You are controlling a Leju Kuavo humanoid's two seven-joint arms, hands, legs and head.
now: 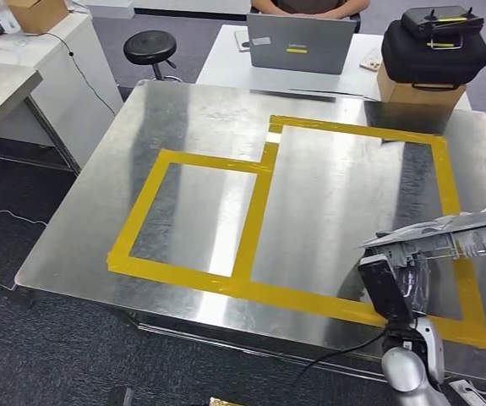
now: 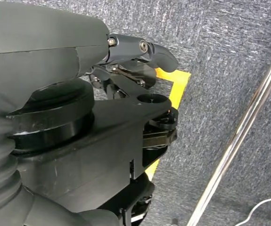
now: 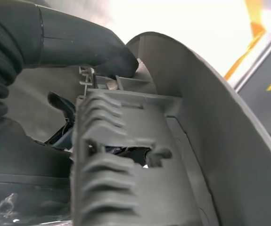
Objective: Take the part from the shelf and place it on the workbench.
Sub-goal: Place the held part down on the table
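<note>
Ribbed grey plastic part [image 1: 447, 234] in right hand's [image 1: 398, 288] fingers above taped steel workbench [image 1: 195, 127]; left hand [image 2: 141, 94] empty, uncurled.

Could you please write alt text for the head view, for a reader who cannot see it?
The right hand holds a grey plastic part above the near right corner of a steel workbench marked with yellow tape rectangles. Behind it, a person sits at a laptop.
</note>
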